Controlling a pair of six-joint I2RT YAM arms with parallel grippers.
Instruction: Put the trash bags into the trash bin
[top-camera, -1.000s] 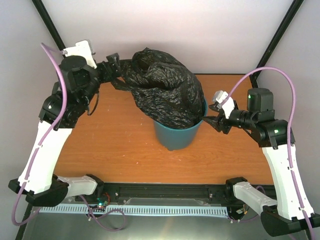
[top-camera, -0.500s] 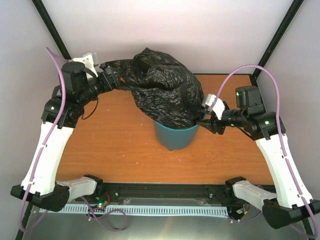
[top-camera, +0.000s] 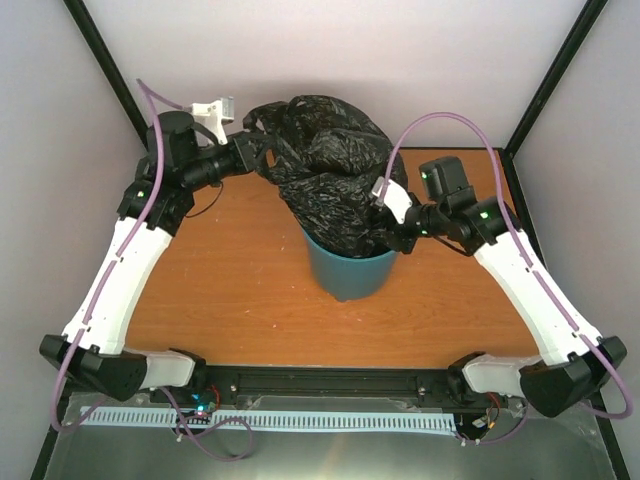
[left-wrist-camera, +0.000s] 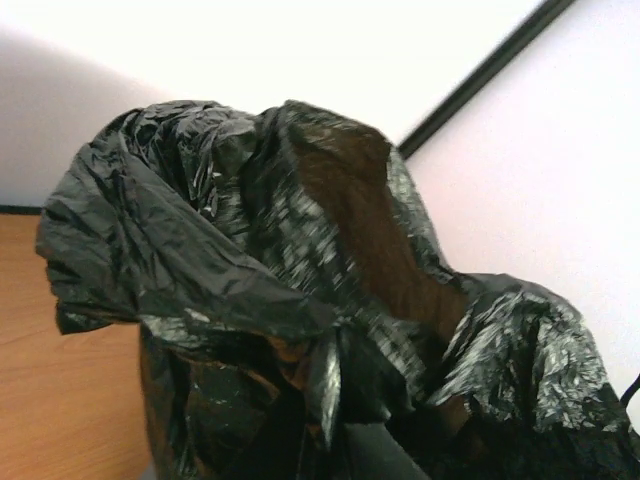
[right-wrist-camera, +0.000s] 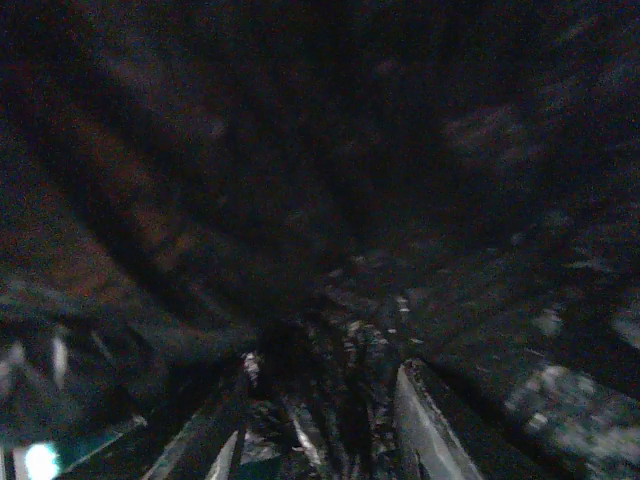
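Note:
The teal trash bin (top-camera: 347, 272) stands mid-table. A black trash bag (top-camera: 330, 170) bulges high out of its mouth, its lower part inside the bin. My left gripper (top-camera: 258, 152) is at the bag's upper left edge, shut on a pinch of the film. In the left wrist view the trash bag (left-wrist-camera: 300, 230) fills most of the frame and the film gathers into the left gripper (left-wrist-camera: 335, 425). My right gripper (top-camera: 393, 230) presses into the bag's right side just above the bin's rim. In its wrist view the right gripper (right-wrist-camera: 325, 380) stands open, with crumpled film between its fingers.
The wooden table (top-camera: 220, 285) spreads around the bin. Pale walls close in behind and at both sides, with black frame posts (top-camera: 98, 50) at the back corners. Purple cables loop above both arms.
My left gripper moved right to the bag's edge and shut on it. My right gripper moved left into the bag at the bin's rim, its jaws narrowing. The bag stands more upright.

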